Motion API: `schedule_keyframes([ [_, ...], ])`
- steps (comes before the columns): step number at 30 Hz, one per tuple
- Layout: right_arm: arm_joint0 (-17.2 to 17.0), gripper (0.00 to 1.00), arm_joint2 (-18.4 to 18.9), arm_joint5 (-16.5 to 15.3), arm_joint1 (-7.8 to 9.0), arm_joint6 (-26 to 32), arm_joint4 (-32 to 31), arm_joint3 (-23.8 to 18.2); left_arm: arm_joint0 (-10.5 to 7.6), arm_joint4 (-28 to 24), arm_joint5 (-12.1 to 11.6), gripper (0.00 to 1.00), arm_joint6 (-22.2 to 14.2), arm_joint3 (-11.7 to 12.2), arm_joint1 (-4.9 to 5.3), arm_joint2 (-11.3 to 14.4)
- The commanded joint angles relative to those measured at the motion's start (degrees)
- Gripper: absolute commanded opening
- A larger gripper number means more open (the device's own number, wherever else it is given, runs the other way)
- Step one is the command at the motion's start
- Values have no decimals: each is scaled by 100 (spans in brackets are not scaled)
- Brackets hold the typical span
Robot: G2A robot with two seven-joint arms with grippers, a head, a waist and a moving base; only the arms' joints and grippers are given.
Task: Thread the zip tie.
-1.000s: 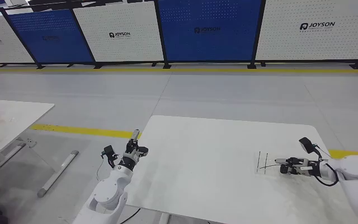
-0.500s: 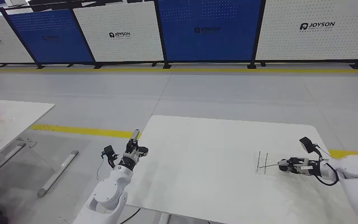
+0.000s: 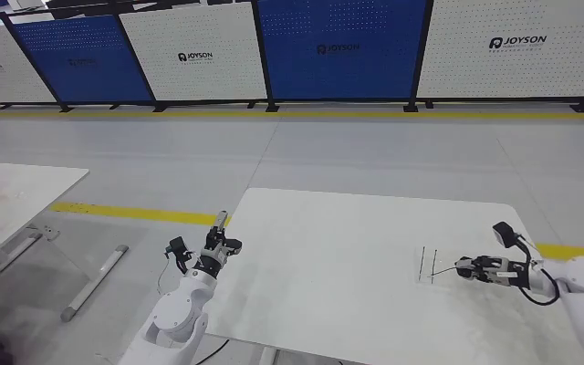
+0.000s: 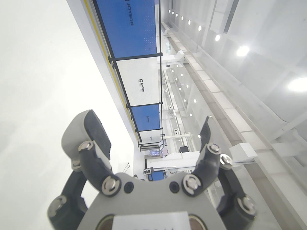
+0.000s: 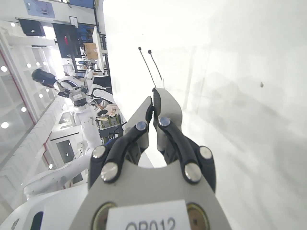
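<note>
Now the right jaws, shut on what seems the tail of a zip tie (image 5: 146,66), draw back — pickup, not threading; left jaws gape empty.

Left arm (image 3: 185,301): we hold it at the table's left edge, wrist pointing far.
Left gripper (image 4: 153,132): our fingers spread wide.
Right gripper (image 5: 153,94): low, far right, pinched closed on a zip tie (image 3: 441,271).

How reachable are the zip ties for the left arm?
Likely not: the left gripper sits at the far table edge, the zip ties lie by the right gripper. Bare table between, nothing blocking.
</note>
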Motion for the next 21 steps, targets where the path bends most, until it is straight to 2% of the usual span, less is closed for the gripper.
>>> schedule_keyframes([
  [1, -66, 0, 109, 9, 43, 134, 158, -127, 0, 0, 0, 100, 0, 0, 0, 0],
  [5, -285, 0, 397, 9, 152, 391, 521, -462, 0, 0, 0, 100, 0, 0, 0, 0],
  [12, -900, 0, 809, 9, 374, 402, 1303, -1236, 0, 0, 0, 100, 0, 0, 0, 0],
  [21, -932, 0, 824, 9, 386, 402, 1338, -1265, 0, 0, 0, 100, 0, 0, 0, 0],
])
